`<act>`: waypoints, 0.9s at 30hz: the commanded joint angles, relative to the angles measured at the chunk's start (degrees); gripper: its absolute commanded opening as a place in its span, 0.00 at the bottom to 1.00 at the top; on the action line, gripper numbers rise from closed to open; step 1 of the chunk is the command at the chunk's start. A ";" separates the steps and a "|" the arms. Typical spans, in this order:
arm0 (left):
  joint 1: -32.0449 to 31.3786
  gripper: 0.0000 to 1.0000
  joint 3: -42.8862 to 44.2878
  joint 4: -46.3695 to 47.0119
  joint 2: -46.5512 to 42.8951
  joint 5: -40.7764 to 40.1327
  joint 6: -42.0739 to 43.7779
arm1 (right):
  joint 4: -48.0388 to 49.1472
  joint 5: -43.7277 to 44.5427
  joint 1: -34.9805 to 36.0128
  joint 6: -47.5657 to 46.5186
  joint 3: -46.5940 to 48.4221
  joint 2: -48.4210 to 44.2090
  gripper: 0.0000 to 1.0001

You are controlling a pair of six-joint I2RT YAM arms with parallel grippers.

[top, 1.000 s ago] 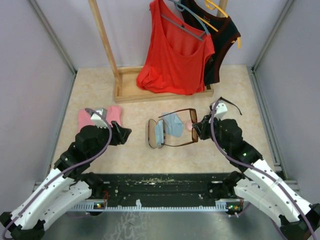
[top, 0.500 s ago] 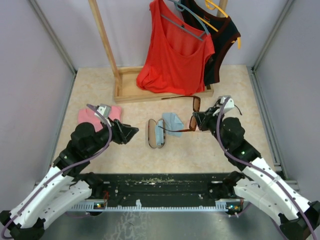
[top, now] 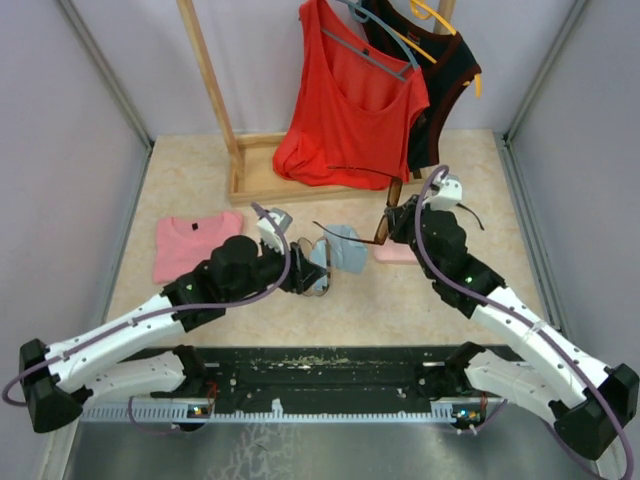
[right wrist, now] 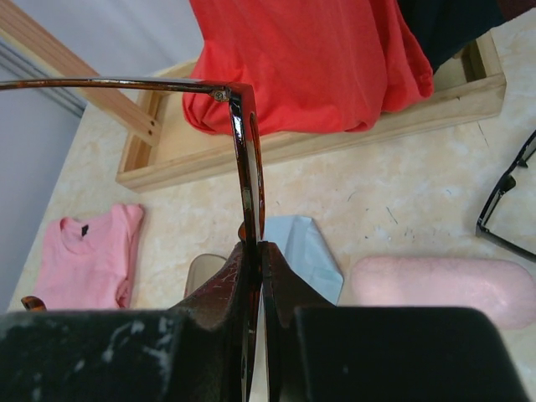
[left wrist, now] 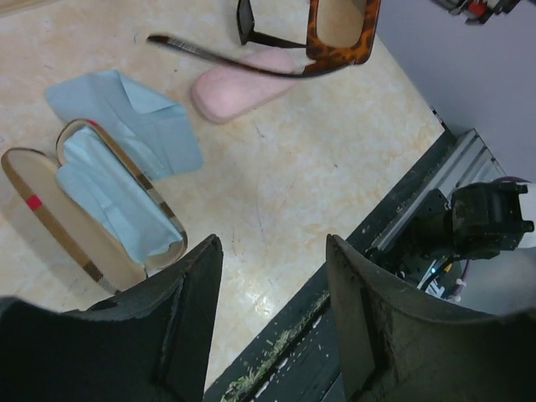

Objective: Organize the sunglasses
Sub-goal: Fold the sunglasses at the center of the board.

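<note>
My right gripper is shut on the slim reddish-brown sunglasses and holds them on edge above the table, arms unfolded. In the right wrist view the fingers pinch the frame. The black-framed sunglasses lie on the table behind my right wrist, partly hidden; they also show in the right wrist view. My left gripper is open and empty, hovering by the open brown plaid case. In the left wrist view the case lies to its left.
A light blue cloth lies partly in the plaid case. The shut pink case lies below the held glasses. A folded pink shirt lies at left. A wooden rack base with hanging red and black tops stands at the back.
My right gripper has lifted the reddish-brown sunglasses off the table and carried them back. My left arm has swung right, from the pink shirt to the plaid case.
</note>
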 commanded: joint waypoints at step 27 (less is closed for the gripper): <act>-3.11 0.61 13.86 8.82 19.26 -16.94 7.43 | -1.73 5.07 11.03 2.80 1.16 -0.76 0.00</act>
